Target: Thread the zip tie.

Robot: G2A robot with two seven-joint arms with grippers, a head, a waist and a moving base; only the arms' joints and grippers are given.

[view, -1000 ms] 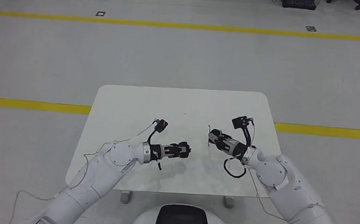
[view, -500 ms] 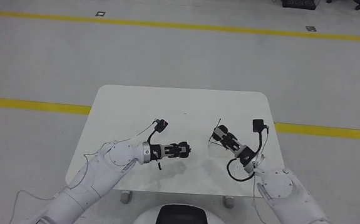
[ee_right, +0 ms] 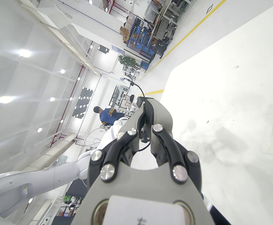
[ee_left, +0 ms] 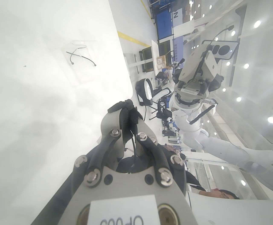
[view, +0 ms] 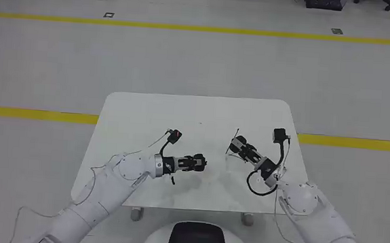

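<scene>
A printed label (ee_left: 125, 209) is carried on the left gripper (ee_left: 127, 113) base, a second label (ee_right: 145, 209) on the right gripper (ee_right: 145, 106) base; both are cut off. A small tag (ee_left: 187, 90) is fixed on the far wrist.

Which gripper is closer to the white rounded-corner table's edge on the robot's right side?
Right. The right gripper hovers over the right half of the white table, well inside that edge; the left gripper hovers near its middle, farther away.

Zip tie (ee_right: 140, 89) dips between the right gripper's (ee_right: 145, 104) fingers (ee_right: 160, 114), its middle hidden! Left gripper (ee_left: 126, 107): a thin black strand (ee_left: 133, 144) between its fingers, too slight to identify.
</scene>
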